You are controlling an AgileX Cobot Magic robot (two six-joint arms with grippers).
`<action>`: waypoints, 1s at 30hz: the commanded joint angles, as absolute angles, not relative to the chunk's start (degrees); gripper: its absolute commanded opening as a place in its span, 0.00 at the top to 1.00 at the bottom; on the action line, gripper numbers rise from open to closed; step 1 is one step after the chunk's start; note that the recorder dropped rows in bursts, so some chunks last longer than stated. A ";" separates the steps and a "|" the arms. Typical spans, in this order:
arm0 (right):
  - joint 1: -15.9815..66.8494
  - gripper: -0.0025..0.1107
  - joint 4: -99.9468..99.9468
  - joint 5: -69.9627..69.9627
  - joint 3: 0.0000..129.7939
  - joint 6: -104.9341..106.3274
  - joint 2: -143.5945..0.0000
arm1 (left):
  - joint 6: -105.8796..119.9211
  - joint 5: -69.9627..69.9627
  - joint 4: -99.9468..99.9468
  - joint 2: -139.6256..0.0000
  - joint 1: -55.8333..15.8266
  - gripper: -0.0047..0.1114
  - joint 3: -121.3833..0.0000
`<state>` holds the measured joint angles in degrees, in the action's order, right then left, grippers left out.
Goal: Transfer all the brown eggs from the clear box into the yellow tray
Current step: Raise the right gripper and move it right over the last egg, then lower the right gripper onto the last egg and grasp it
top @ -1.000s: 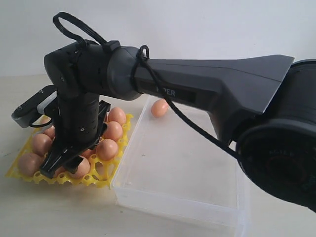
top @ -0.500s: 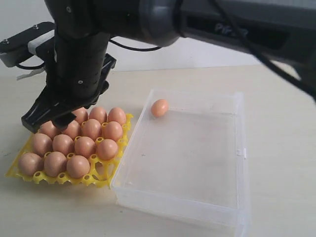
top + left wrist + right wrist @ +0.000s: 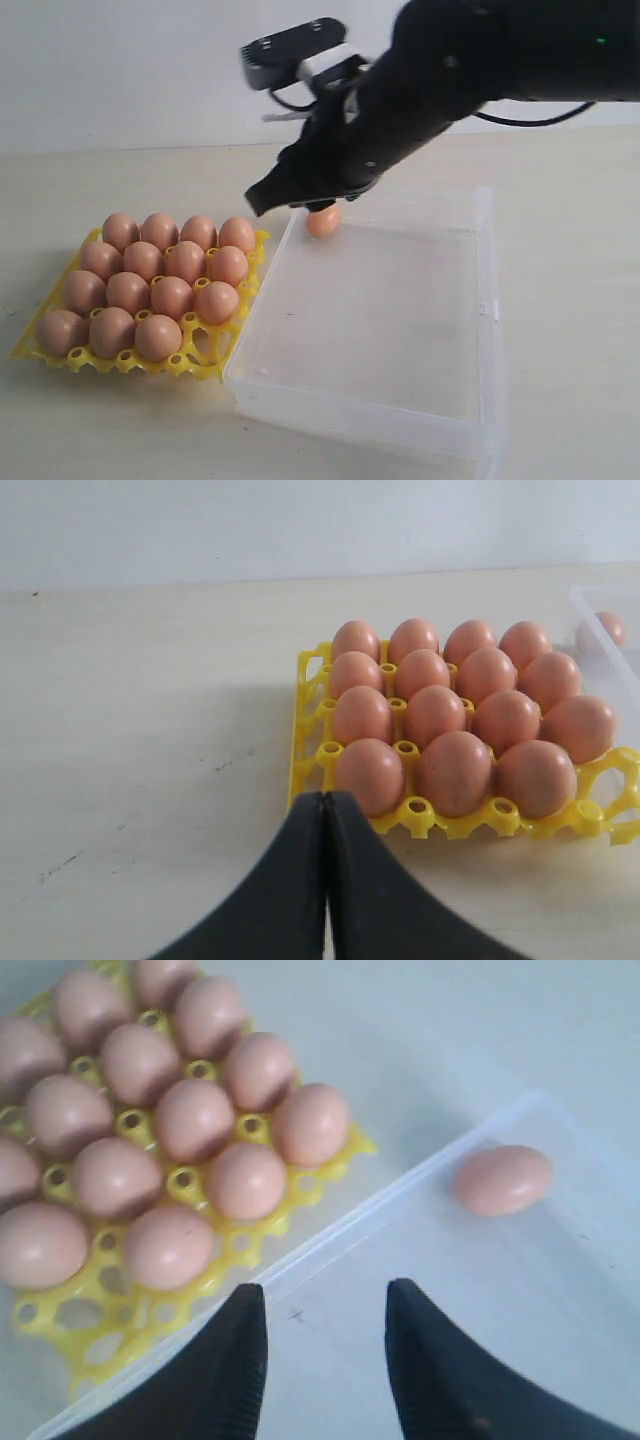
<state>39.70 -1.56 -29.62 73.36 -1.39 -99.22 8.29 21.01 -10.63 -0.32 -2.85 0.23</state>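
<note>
A pale counter [image 3: 90, 440] carries the yellow tray [image 3: 206, 364] on the left, just beside the clear box [image 3: 380, 330] on the right.

The eggs [image 3: 172, 295] in the tray [image 3: 205, 362] are plain orange-brown, as is the lone egg [image 3: 322, 221] in the box [image 3: 480, 300]. The tray is bright yellow; the box is clear and colourless. The surface [image 3: 120, 430] is pale cream. The left pincer [image 3: 326, 810] and right pincer [image 3: 325, 1295] are black.
</note>
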 commanded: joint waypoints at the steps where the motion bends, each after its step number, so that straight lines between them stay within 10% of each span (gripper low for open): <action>1: 31.87 0.55 4.39 -18.13 68.21 -5.77 -98.33 | 8.34 20.46 -10.68 0.00 -2.79 0.96 0.00; 30: 24.69 0.50 25.54 -13.49 83.80 -30.24 -122.99 | 8.34 20.46 -10.68 0.00 -2.79 0.96 0.00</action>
